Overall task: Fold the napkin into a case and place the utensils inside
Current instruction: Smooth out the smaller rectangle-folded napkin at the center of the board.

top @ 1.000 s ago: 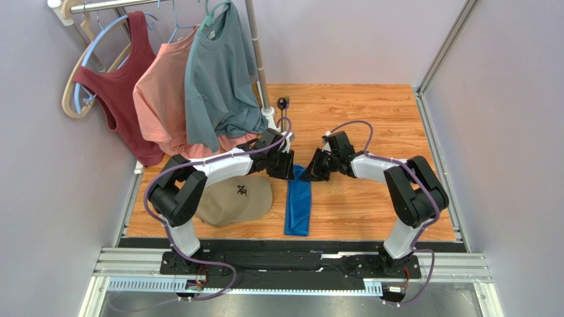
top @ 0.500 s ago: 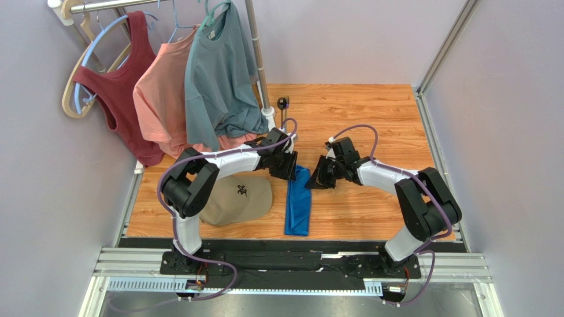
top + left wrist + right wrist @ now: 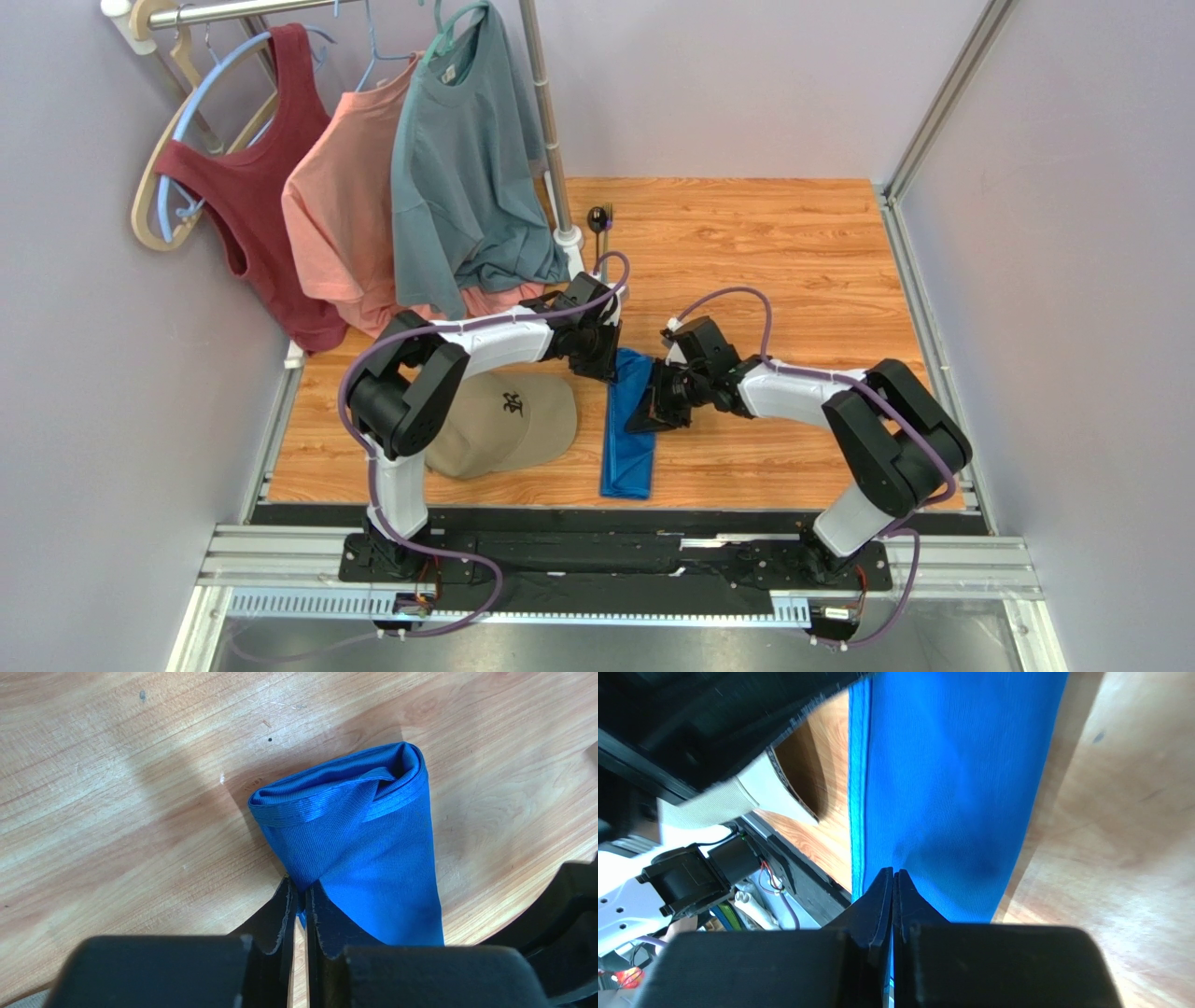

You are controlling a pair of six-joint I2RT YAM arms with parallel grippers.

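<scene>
The bright blue napkin (image 3: 629, 434) lies on the wooden table as a narrow, long folded strip, its far end open like a mouth (image 3: 400, 766). My left gripper (image 3: 609, 361) (image 3: 302, 897) is at that far end, jaws closed on the cloth's left edge. From the right, my right gripper (image 3: 650, 413) (image 3: 894, 876) reaches over the strip's middle, shut, with its tips against the blue cloth (image 3: 948, 777). A dark-bowled spoon (image 3: 599, 219) lies at the far side by the rack's foot.
A tan cap (image 3: 500, 420) sits just left of the napkin. The clothes rack's pole (image 3: 550, 140) stands behind my left arm, with the grey-teal T-shirt (image 3: 463, 154) and two other tops hanging. Grey walls close in the table's left and right.
My left gripper has closed on the napkin's far end. The right gripper has moved toward me and leftward, from beside the strip's far end onto its middle.
</scene>
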